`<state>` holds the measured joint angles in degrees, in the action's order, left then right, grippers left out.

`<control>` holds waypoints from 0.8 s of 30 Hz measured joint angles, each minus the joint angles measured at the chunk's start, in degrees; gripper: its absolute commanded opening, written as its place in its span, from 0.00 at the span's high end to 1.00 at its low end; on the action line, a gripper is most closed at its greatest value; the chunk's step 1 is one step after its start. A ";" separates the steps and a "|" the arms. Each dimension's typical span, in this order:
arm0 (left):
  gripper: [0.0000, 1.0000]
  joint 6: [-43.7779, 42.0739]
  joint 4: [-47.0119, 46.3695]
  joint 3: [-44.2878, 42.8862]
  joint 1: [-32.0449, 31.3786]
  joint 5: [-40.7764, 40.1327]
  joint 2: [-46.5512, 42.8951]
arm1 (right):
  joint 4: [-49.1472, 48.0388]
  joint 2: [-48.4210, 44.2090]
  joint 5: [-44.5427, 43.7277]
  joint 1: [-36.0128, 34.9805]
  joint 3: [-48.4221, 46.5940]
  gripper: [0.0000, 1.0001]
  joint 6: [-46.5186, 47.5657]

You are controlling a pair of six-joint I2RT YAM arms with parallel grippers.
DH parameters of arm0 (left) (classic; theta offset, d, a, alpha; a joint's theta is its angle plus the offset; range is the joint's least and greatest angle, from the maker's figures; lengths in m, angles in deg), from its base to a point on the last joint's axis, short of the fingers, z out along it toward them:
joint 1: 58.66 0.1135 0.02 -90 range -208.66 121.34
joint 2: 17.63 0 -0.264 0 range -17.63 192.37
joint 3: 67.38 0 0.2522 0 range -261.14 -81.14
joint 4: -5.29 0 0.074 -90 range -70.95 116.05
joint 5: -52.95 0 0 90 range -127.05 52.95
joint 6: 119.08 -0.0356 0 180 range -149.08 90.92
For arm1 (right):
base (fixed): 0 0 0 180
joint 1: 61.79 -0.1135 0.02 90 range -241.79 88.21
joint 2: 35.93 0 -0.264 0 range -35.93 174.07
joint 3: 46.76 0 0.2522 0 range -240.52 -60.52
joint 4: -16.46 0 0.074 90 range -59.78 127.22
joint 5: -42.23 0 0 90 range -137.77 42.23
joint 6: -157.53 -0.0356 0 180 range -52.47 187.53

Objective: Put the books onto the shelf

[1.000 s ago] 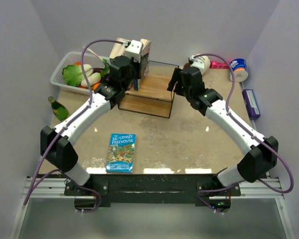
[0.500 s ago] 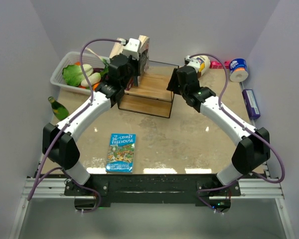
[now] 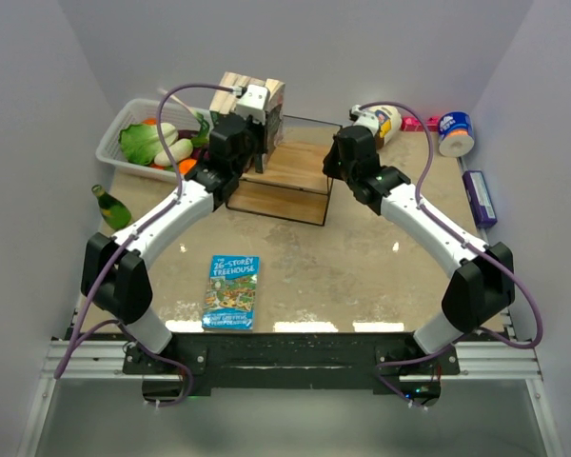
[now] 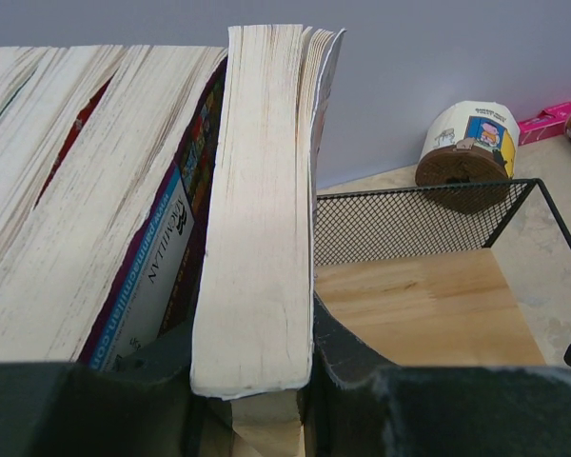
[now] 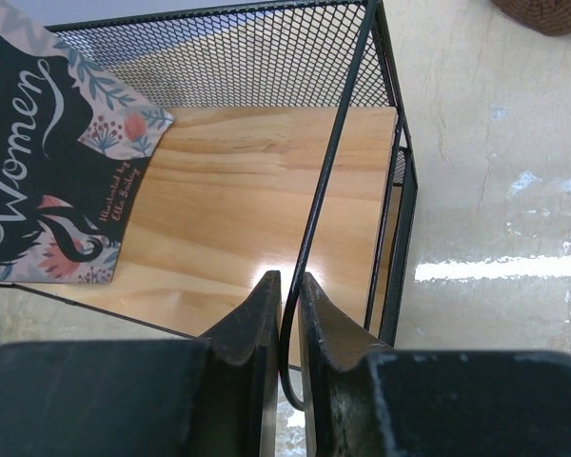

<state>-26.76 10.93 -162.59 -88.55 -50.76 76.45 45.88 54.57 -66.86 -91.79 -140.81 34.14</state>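
The right fingers (image 5: 252, 319) have moved in to the shelf (image 5: 266, 190) and closed on its black frame wire.

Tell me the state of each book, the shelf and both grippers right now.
Left gripper: shut on rightmost book.
Right gripper: shut on shelf frame rod.
Rightmost book: upright, beside the leaning books.
Leaning books: standing in shelf's left half.
Treehouse book: flat on table, cover up.
Shelf: upright, right half bare.
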 measured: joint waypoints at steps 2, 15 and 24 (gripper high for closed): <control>1.00 0.02 -0.39 0.48 0.00 -0.02 0.11 | -0.04 0.00 0.11 0.02 0.00 0.90 -0.04; 0.53 0.66 -1.29 0.83 0.13 -0.11 0.11 | -0.28 0.11 0.13 0.09 0.00 0.85 -0.02; 0.40 1.53 -2.19 0.83 -0.20 -0.04 -1.14 | -0.28 0.13 0.52 0.09 0.00 0.82 0.02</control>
<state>-25.23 8.74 -161.76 -88.75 -50.81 75.32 45.60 54.70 -66.34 -91.70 -140.81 34.16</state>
